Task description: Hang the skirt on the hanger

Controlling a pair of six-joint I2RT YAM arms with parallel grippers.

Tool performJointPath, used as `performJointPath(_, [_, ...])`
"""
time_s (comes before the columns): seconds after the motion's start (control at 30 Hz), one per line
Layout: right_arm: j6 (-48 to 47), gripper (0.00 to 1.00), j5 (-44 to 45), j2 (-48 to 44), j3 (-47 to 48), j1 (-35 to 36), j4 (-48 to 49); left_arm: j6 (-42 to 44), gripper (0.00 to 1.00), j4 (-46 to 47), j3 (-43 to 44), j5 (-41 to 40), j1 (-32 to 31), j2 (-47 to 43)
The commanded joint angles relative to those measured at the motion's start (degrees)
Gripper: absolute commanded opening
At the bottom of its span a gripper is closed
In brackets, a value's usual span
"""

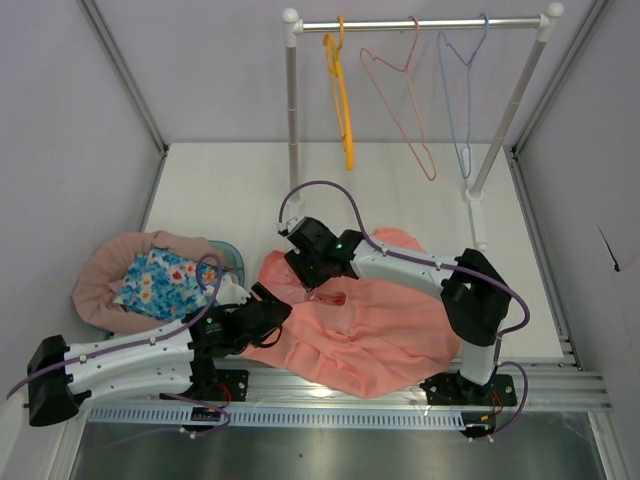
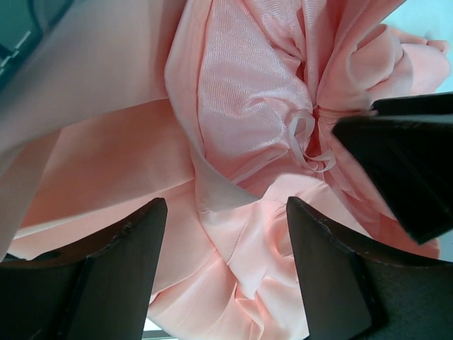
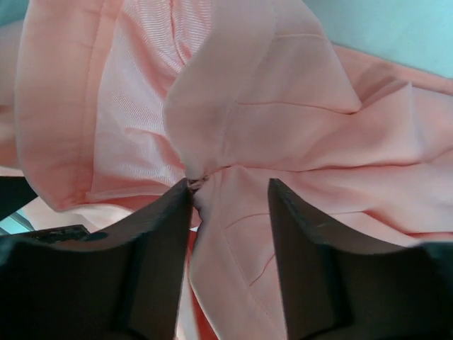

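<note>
1. White table carries the crumpled skirt.
2. Left claw, at the skirt's left edge, gapes open and holds nothing.
3. Right claw, over the skirt's upper left part, straddles a fold; clamped or not, I cannot tell. Best to pinch the waistband, not loose cloth.
4. Hangers wait beyond the skirt.

The top external camera looked steeply down from above and behind the arm bases at the frame's bottom. It was wide enough to hold the whole table and the rail along the top. Each wrist camera faced out past its own dark fingers at the lower edge, very near the skirt. All three shared those pink folds, mid-frame in the overhead.
</note>
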Motion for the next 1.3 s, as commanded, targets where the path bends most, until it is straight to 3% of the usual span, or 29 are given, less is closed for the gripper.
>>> performJointPath(0.0, [1.6,0.45,2.6,-1.9,0.3,-0.2,0.2,0.4,0.75,3.6,-0.4,-1.9,0.7,2.3])
performJointPath(0.2, [4.2,0.29,3.5,-5.5,-2.8,-0.3,0.7,3.8,0.73,8.3,-0.4,0.3,4.2,5.8])
performJointPath(0.3, [5.8,0.18,5.2,-7.1,-4.1,-0.5,0.0,6.5,0.63,10.5,-0.3,1.5,6.0,6.4])
performJointPath(0.37, [6.6,0.13,6.1,-9.2,-5.0,-1.3,0.0,8.4,0.49,12.3,-0.3,2.6,7.5,6.5])
performJointPath(0.4, [7.3,0.12,6.2,-10.2,-5.8,-1.5,0.0,11.3,0.36,13.4,-0.3,3.3,9.4,6.6])
performJointPath(0.5, [8.3,0.08,6.4,-14.2,-6.2,-3.9,-0.5,19.8,0.16,19.7,0.3,8.4,14.3,7.1])
performJointPath(0.53, [8.7,0.05,6.7,-15.3,-5.8,-4.4,-0.7,22.1,0.01,21.0,0.8,9.8,15.5,7.2])
performJointPath(0.77, [10.2,0.00,10.7,-26.4,1.0,-12.3,-6.2,48.6,0.00,30.4,16.7,27.9,28.7,10.0])
performJointPath(0.9, [10.1,0.00,8.7,-31.2,5.6,-19.2,-7.8,55.5,0.00,30.2,29.5,43.1,33.1,16.5])
performJointPath(1.0, [9.5,0.00,5.8,-32.8,8.4,-22.8,-9.9,58.7,0.00,28.5,39.9,46.4,33.6,18.9])
performJointPath(1.13, [10.2,0.00,4.8,-36.8,3.6,-24.1,-8.6,59.2,0.00,32.2,37.7,50.4,33.7,18.0])
performJointPath(1.23, [12.4,0.00,3.0,-42.3,-6.6,-25.1,-4.5,56.1,0.00,38.6,27.5,53.5,33.7,15.9])
performJointPath(1.27, [13.1,0.00,2.0,-44.1,-9.8,-25.4,-2.8,54.6,0.00,43.2,20.0,54.1,33.7,14.6])
